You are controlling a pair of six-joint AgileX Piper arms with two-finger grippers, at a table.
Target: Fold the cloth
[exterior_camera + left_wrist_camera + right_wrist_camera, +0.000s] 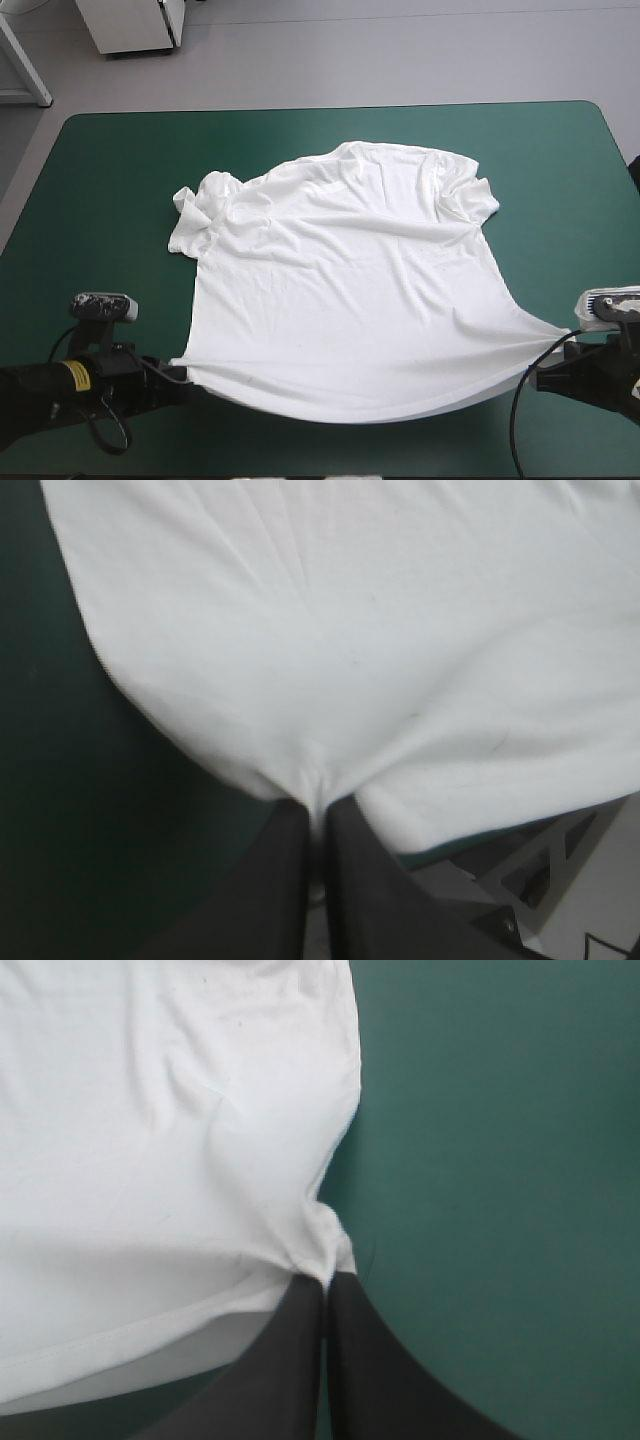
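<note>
T-shirt (pixel 345 290) lies spread approx mid-table on teal-green cover (pixel 110 200), hem twd near edge, pulled taut btwn both arms. Left gripper (pixel 318 815) is pinched tight on hem corner at shirt's 7 o'clock. Right gripper (pixel 325 1285) is nipped likewise on corner at 4 o'clock.

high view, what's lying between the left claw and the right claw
Only the T-shirt: its near hem sags from the left claw to the right claw, each shut on a corner. The high view shows this.
</note>
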